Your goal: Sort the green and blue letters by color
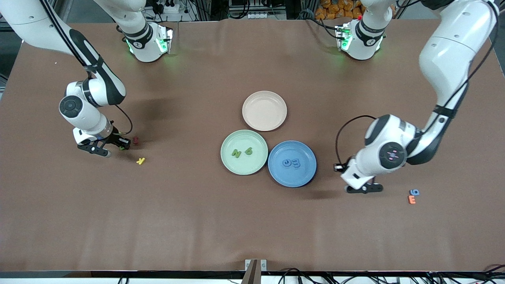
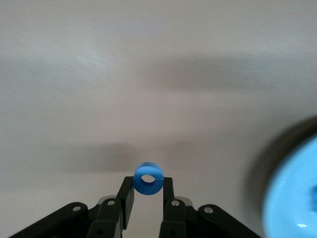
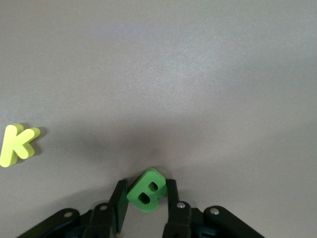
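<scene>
gripping a green b, right gripper low over table

green B (yellow K nearby)

arms: 2, white shells, blk joints | cables: blk | bases: green LEDs

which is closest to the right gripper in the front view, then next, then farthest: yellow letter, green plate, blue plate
From the right gripper:
1. yellow letter, just beside it, nearer the camera
2. green plate, mid-table
3. blue plate, beside the green one, toward the left arm's end
</scene>
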`<state>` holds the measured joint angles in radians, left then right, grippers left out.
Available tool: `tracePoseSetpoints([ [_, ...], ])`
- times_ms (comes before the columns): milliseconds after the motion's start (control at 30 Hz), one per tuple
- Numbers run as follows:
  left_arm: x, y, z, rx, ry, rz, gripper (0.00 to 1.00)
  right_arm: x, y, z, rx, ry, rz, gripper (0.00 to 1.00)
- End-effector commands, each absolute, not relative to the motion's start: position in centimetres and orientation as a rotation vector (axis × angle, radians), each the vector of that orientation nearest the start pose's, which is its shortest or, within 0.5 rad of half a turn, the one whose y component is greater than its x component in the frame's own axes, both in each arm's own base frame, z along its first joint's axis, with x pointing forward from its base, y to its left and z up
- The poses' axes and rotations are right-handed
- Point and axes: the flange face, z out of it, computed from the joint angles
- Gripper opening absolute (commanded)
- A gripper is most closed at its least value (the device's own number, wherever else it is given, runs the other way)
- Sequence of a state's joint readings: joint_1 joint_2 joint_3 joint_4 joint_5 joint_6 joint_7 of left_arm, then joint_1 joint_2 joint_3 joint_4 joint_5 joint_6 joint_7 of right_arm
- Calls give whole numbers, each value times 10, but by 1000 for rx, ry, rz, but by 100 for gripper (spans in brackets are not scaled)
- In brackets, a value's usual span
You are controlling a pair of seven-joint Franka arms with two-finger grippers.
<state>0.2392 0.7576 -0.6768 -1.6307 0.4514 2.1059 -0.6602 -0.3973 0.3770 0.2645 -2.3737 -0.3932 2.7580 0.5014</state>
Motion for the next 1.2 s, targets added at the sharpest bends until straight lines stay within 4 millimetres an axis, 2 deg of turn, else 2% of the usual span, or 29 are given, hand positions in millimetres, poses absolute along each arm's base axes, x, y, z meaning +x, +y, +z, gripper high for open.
tracePoseSetpoints([
  [0,623,-252,252,-3120,-263,181,0,508,-46,187,-3159,488,-115,22],
  [100,613,-278,251,-3110,-312,181,0,511,-33,196,-3161,528,-116,22],
  [233,603,-300,250,-3102,-346,181,0,521,2,204,-3163,574,-89,22],
  [500,589,-337,251,-3097,-392,176,0,530,100,220,-3044,698,-94,22],
  [700,589,-338,251,-3092,-382,163,0,533,190,239,-2979,828,-79,22],
  [733,589,-337,251,-3092,-380,161,15,534,208,243,-2966,854,-77,22],
  [867,588,-337,249,-3092,-348,160,100,534,263,253,-2933,925,-60,22],
  [1067,591,-331,249,-3095,-318,160,100,531,334,258,-2884,1013,-21,22],
  [1167,599,-318,251,-3103,-268,155,100,531,364,259,-2855,1063,2,22],
])
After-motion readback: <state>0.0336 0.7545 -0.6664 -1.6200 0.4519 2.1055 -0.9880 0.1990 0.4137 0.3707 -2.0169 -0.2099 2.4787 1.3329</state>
